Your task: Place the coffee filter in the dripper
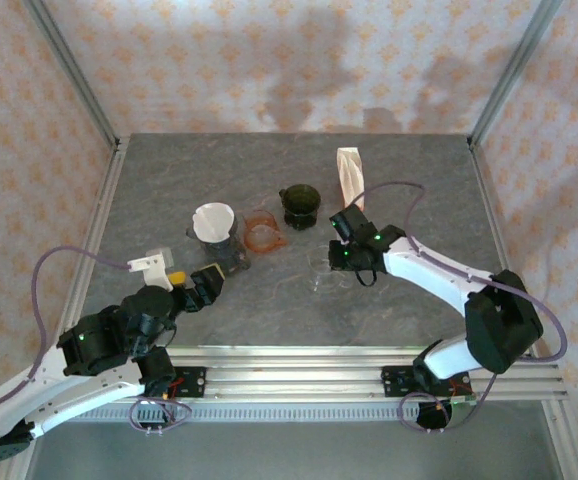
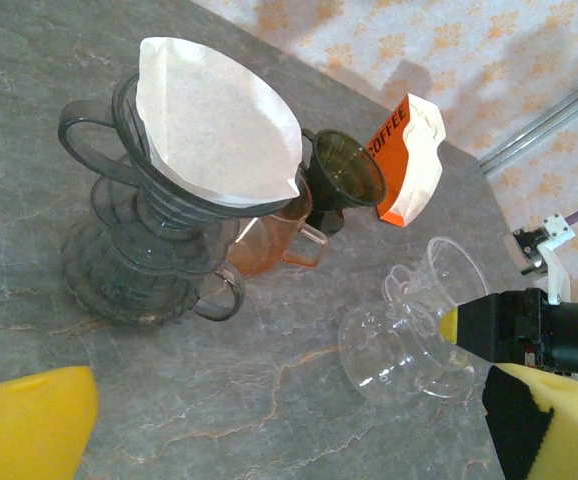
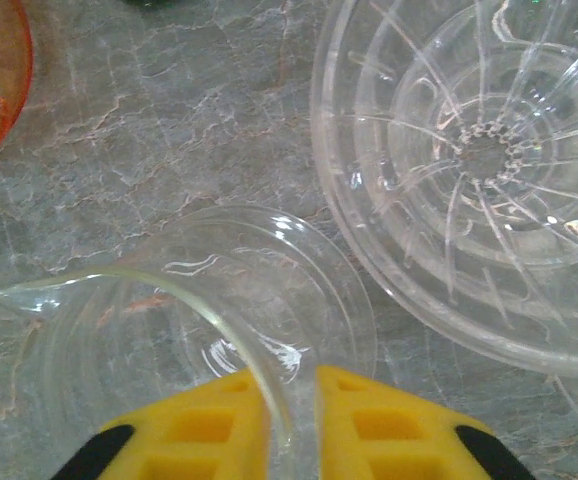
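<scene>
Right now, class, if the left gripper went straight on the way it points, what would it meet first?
Probably the grey dripper, near its base. The left gripper seems tilted downward, though, so the table might come first.

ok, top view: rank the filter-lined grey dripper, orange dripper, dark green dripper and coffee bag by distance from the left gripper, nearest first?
From the left gripper:
1. Grey dripper holding the paper filter, just beyond the fingers.
2. Orange dripper, beside the grey one on its right.
3. Dark green dripper, farther right and back.
4. Coffee bag, right rear of the table.
</scene>
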Motion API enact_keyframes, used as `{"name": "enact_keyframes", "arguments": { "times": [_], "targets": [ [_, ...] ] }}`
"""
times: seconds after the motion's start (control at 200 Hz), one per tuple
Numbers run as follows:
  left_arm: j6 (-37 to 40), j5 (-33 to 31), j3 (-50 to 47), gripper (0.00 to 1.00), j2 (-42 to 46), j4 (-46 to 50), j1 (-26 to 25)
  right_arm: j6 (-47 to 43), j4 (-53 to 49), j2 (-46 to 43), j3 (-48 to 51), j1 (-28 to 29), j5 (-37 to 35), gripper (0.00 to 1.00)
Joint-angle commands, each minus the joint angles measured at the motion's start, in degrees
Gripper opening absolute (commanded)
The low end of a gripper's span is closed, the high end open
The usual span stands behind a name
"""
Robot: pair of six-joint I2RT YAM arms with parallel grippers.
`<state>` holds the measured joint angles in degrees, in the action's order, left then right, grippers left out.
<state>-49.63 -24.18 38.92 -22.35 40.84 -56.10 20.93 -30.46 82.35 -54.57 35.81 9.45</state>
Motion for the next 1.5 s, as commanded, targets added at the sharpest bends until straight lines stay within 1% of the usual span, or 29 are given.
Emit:
{"name": "enact_keyframes", "arguments": {
  "times": [0.0, 0.12, 0.24, 0.41, 0.676, 0.891, 1.281, 1.376, 1.496],
  "targets": [
    [-0.31, 0.05, -0.79, 0.99, -0.86, -1.66, 0.31, -1.33, -1.94, -1.15, -1.37, 0.09, 0.92, 0.1],
    [-0.34, 0.26, -1.04, 0.99, -0.92, -2.2, 0.32, -1.34, -4.13, -3.02, -1.01, 2.02, 0.36, 0.04],
    [-0.31, 0.37, -1.16, 1.0, -1.1, -2.48, 0.34, 0.24, -6.38, -5.6, -0.13, 5.59, -1.13, 0.03],
    [-0.2, 0.62, -1.57, 1.0, -1.31, -3.46, 0.36, 4.21, -6.72, -8.46, 1.72, 11.15, -1.87, 0.02],
    [-0.14, 0.84, -2.01, 1.0, -1.74, -4.01, 0.31, 6.07, -7.02, -6.46, 0.87, 18.57, -6.35, 0.02],
    [-0.51, 0.87, -2.96, 1.0, -1.3, -4.46, 0.37, 7.09, -6.01, -4.68, 0.95, 21.27, -7.39, 0.03],
    [-0.45, 0.63, -2.75, 1.0, -1.34, -4.3, 0.33, 7.84, -4.96, -5.01, 1.91, 21.67, -7.85, 0.21],
    [-0.51, 0.77, -2.79, 0.99, -1.23, -4.36, 0.32, 8.11, -4.94, -6.02, 2.01, 21.67, -8.44, 0.27],
    [-0.62, 0.84, -2.87, 1.0, -1.32, -4.29, 0.37, 7.84, -6.33, -8.27, 1.27, 20.94, -10.31, 0.39]
  ]
}}
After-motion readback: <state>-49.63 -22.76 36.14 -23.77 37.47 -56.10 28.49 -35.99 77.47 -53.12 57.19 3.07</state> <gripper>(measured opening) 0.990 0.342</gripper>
